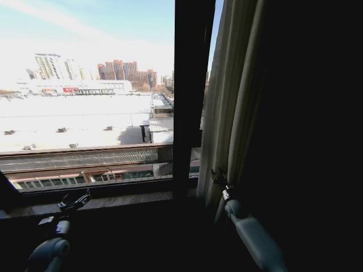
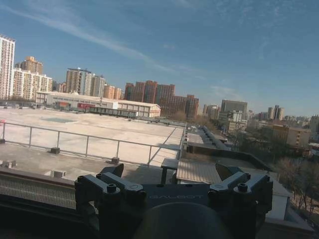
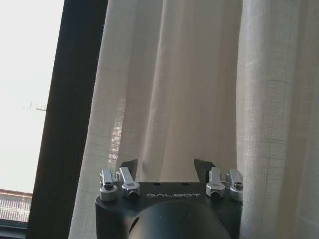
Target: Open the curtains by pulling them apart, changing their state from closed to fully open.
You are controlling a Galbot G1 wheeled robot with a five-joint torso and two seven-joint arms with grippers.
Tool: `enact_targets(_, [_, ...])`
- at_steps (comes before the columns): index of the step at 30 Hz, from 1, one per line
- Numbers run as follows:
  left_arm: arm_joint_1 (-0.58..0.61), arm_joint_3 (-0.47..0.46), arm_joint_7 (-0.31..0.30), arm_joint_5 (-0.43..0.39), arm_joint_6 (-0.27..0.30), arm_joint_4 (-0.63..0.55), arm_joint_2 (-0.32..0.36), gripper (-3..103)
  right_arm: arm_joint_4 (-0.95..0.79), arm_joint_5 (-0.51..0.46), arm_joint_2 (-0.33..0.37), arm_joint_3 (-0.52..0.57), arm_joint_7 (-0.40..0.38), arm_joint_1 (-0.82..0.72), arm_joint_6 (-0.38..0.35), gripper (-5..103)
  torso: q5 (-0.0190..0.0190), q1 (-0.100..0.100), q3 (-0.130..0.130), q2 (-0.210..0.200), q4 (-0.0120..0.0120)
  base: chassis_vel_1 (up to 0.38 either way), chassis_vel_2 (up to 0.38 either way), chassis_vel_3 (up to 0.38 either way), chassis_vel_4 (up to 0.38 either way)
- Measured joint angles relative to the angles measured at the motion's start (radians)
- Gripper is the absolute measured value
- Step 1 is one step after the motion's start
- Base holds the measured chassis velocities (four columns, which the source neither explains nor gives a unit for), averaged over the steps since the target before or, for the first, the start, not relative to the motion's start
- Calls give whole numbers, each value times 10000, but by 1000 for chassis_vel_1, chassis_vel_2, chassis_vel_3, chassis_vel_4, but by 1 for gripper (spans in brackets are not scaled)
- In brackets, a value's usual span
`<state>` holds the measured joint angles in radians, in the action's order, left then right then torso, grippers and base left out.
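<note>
At right of the window: sheer cream curtains (image 1: pixel 227 107), translucent fabric in long vertical pleats, gathered into a narrow bunch between the black vertical window frame bar (image 1: pixel 187 96) and a dark opaque drape (image 1: pixel 306 124) farther right. Glass to the left of the bar uncovered, giving a sunlit flat rooftop (image 1: pixel 74 122) and distant city blocks.

Right gripper (image 1: pixel 217 178): raised at the lower edge of the gathered panel, touching or just beside the pleats; in the right wrist view (image 3: pixel 168 169) fingertips (image 3: pixel 130 166) spread wide, nothing between them, pleated cloth (image 3: pixel 174 89) close ahead.

Left gripper (image 1: pixel 79 199): low near the window sill (image 1: pixel 113 201), well apart from any fabric; in the left wrist view (image 2: pixel 172 174) fingers parted, empty, aimed out at the rooftop.

Step in hand, as judged: right-hand panel largely drawn aside, right gripper placed for a further gather or released beside it. Left-hand panel not visible, so completion not confirmable.

Next move, as judged: close on a fold of the pleats and sweep right toward the drape, or check the left side; light grip enough, as thin cloth will slip and bunch.
</note>
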<state>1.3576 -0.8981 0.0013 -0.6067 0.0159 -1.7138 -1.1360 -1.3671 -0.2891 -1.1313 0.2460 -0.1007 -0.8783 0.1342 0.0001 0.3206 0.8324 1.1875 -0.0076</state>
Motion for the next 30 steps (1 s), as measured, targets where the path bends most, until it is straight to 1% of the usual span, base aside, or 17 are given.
enact_targets(4, [0, 0, 0, 0, 0, 0, 0, 100, -598, -72, 93, 138, -77, -541, 1, 82, -1, -1, 0, 0, 3, 0, 0, 0, 0])
enact_targets(5, [0, 0, 0, 0, 0, 0, 0, 100, -598, -72, 93, 138, -77, -541, 1, 82, -1, -1, 0, 0, 3, 0, 0, 0, 0])
enact_targets(7, [0, 0, 0, 0, -1, 0, 0, 100, -836, -122, 144, 251, -130, -786, 48, 93, -1, 0, 0, 0, 2, 0, 0, 0, 0])
enact_targets(8, [0, 0, 0, 0, 0, 0, 0, 100, -934, -154, 152, 296, -140, -881, 101, 93, -1, 0, 0, 0, 2, 0, 0, 0, 0])
enact_targets(9, [0, 0, 0, 0, 0, 0, 0, 100, -1037, -164, 153, 333, -140, -977, 165, 97, 0, 0, 0, 0, 2, 0, 0, 0, 0])
enact_targets(11, [0, 0, 0, 0, 0, 0, 0, 100, -1171, -164, 150, 376, -153, -1087, 204, 99, 0, 0, 0, 0, 2, 0, 0, 0, 0])
enact_targets(13, [0, 0, 0, 0, 0, 0, 0, 100, -1555, -221, 118, 435, -361, -1323, 80, 100, 0, 0, 0, 0, 3, 0, 0, 0, 0])
enact_targets(16, [0, 0, 0, 0, 0, 0, 0, 100, -1829, -251, 90, 494, -456, -1553, -4, 100, 0, 0, -1, 1, 2, 0, 0, 0, 0])
enact_targets(23, [0, 0, 0, 0, 0, 0, 0, 100, -2027, -114, 34, 682, -166, -1902, 225, 100, 0, 0, 0, 0, 2, 0, 0, 0, 0])
enact_targets(30, [0, 0, 0, 0, 0, 0, 0, 100, -2203, 48, -59, 712, -126, -2132, 298, 100, -1, -1, 0, 0, 2, 0, 0, 0, 0])
